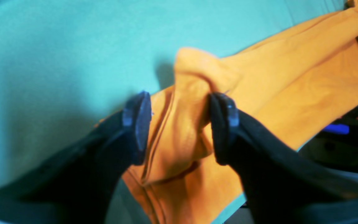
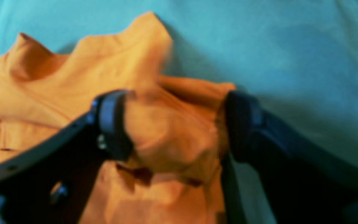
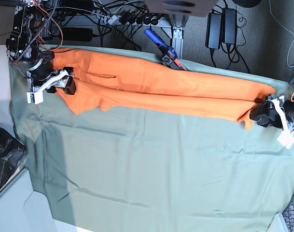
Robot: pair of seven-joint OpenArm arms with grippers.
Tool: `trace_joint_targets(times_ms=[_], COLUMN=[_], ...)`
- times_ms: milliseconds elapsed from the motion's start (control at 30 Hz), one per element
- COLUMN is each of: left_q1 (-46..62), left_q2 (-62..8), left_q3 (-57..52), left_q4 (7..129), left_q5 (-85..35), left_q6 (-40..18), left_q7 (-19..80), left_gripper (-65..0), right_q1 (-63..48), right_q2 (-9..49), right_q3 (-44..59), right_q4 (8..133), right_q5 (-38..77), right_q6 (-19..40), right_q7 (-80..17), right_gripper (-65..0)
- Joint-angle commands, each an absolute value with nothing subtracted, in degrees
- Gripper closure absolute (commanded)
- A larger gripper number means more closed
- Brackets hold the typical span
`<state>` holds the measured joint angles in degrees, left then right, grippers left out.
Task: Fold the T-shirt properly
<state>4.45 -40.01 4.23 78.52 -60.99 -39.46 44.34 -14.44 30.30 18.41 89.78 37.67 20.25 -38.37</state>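
Stretching across the far side of the green-draped surface (image 3: pixel 137 169), the orange T-shirt (image 3: pixel 151 84) is being let go at both ends, the left gripper (image 1: pixel 180 127) and right gripper (image 2: pixel 172 124) fingers spread around bunched fabric, apparently so it lies flat for folding.

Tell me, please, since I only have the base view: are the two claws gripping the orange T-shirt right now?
Observer: The left wrist view shows the left claw with its jaws apart, a bunched fold of the T-shirt loose between them.
Operator: Thank you. And the right one?
Observer: The right wrist view shows the right claw spread wide too, straddling a crumpled hump of the orange fabric.
Operator: Is either pad touching the cloth?
Observer: On the left claw, the fabric presses against one pad; the other pad stands clear of it.
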Motion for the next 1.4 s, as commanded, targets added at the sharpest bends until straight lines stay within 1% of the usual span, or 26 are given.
trace_joint_targets(times_ms=[0, 200, 367, 667, 867, 900, 933, 1033, 1067, 1100, 1233, 1367], left_q1=[3.84, 3.84, 3.81, 3.84, 3.99, 3.99, 3.99, 3.99, 3.99, 4.01, 3.99, 3.99], left_q2=[-41.28, -41.28, -41.15, -40.95, -40.93, -40.95, -40.95, -40.95, -40.95, -40.95, -40.95, -40.97], left_q3=[3.77, 3.77, 3.77, 3.77, 3.77, 3.77, 3.77, 3.77, 3.77, 3.77, 3.77, 3.77], left_q4=[79.33, 79.33, 79.33, 79.33, 79.33, 79.33, 79.33, 79.33, 79.33, 79.33, 79.33, 79.33], left_q5=[-61.67, -61.41, -61.49, -61.47, -61.47, -61.47, -61.47, -61.45, -61.45, -61.45, -61.43, -61.41], left_q6=[-40.00, -40.00, -40.00, -40.00, -40.00, -40.00, -40.00, -40.00, -40.00, -40.00, -40.00, -40.00], left_q7=[43.42, 43.27, 42.44, 42.63, 42.57, 42.46, 42.46, 42.46, 42.46, 42.48, 42.50, 42.57], left_gripper=[-36.2, -36.2, -36.2, -36.2, -36.2, -36.2, -36.2, -36.2, -36.2, -36.2, -36.1, -36.2], right_q1=[-14.02, -13.67, -10.13, -3.90, -3.33, -3.33, -3.33, -3.33, -3.33, -3.33, -3.33, -3.40], right_q2=[31.40, 31.40, 30.96, 30.92, 30.92, 30.92, 30.89, 30.92, 30.92, 30.92, 30.92, 30.92], right_q3=[19.46, 23.68, 23.44, 16.19, 10.50, 9.80, 9.30, 8.93, 8.95, 8.95, 8.95, 8.95], right_q4=[90.78, 91.29, 91.20, 85.65, 83.90, 83.90, 83.90, 83.90, 83.92, 84.03, 84.71, 87.05], right_q5=[37.93, 40.16, 40.07, 39.44, 39.42, 39.33, 38.98, 38.57, 38.59, 38.59, 38.61, 38.79], right_q6=[25.91, 25.89, 25.93, 25.93, 25.98, 25.98, 25.96, 25.96, 25.93, 25.93, 25.96, 25.96], right_q7=[-37.56, -37.26, -36.71, -36.62, -36.05, -36.05, -36.05, -36.03, -35.68, -35.03, -33.21, -35.31], right_gripper=[-44.3, -44.3, -44.3, -44.3, -44.0, -43.0, -38.9, -19.5, -14.1, -10.2, 0.0, 0.0])
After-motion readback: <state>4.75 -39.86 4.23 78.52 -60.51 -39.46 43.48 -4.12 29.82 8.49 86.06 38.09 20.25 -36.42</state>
